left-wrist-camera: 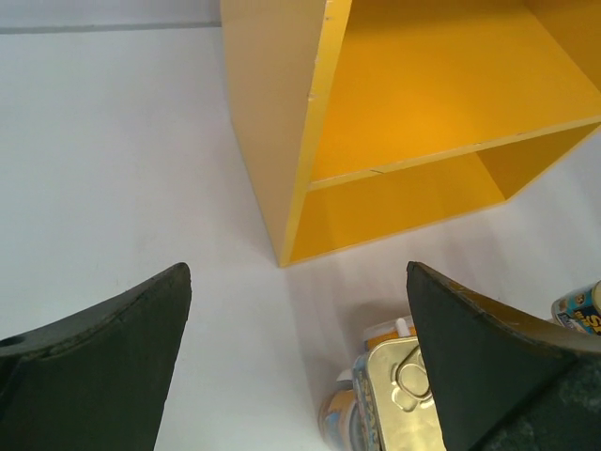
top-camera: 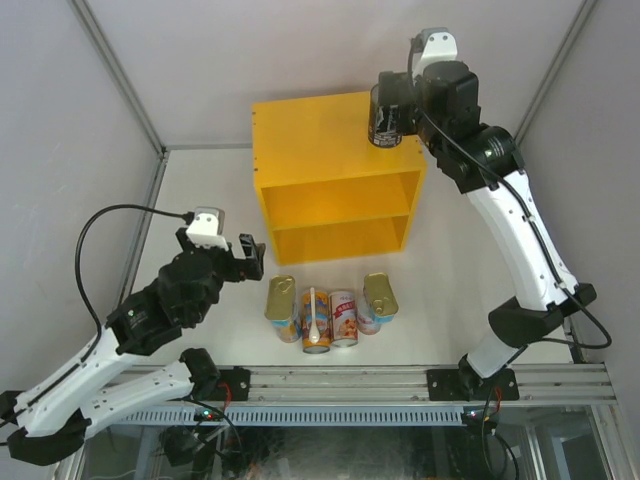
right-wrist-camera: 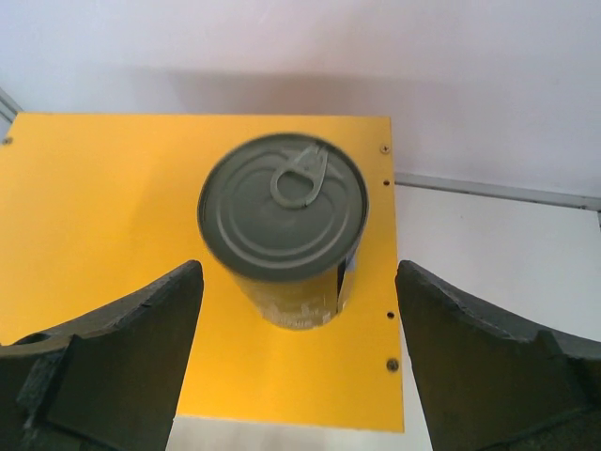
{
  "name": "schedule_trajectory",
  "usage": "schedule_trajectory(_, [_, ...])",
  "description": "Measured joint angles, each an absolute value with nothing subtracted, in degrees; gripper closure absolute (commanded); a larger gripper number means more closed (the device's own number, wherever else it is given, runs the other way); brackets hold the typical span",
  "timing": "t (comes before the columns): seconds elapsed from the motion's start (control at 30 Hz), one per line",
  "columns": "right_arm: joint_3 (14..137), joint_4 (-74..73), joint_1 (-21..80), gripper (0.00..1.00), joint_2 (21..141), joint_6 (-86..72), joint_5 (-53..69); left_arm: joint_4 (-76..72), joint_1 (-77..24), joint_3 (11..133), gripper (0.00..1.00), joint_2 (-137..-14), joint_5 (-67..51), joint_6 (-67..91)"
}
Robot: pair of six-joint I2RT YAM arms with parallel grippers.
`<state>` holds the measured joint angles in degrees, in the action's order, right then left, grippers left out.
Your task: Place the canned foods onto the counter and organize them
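My right tool [right-wrist-camera: 299,272] wide round dark grey metal can [right-wrist-camera: 282,211] atop yellow wooden shelf [right-wrist-camera: 94,188]; overhead hides the gap; left tool [left-wrist-camera: 299,271] wide

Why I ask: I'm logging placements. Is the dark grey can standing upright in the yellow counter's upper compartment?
No. The dark grey can stands upright on the flat top of the yellow counter, not in its upper compartment; the right wrist view shows it.

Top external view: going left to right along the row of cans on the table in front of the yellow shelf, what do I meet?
left gold-lidded tin → orange-blue can with white spoon → white-red can → right gold-lidded tin
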<state>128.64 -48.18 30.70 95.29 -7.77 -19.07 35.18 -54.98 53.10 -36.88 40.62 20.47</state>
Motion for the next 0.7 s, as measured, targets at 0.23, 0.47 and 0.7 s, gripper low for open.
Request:
schedule_trajectory(0.23, [116.0, -42.9, 33.7, 0.21, 86.8, -7.3, -21.6, 29.5, -48.7, 53.1, 0.00, -41.3, 28.5, 16.4])
schedule_trajectory(0.47, [107.4, -38.0, 33.6, 0.39, 82.5, -6.7, -22.4, 25.0, -44.8, 53.1, 0.00, -45.1, 21.6, 15.4])
schedule_trajectory(0.7, [103.9, -34.9, 31.6, 0.47, 82.7, -6.3, -20.9, 21.0, -41.9, 52.9, 0.01, -46.7, 18.7, 15.3])
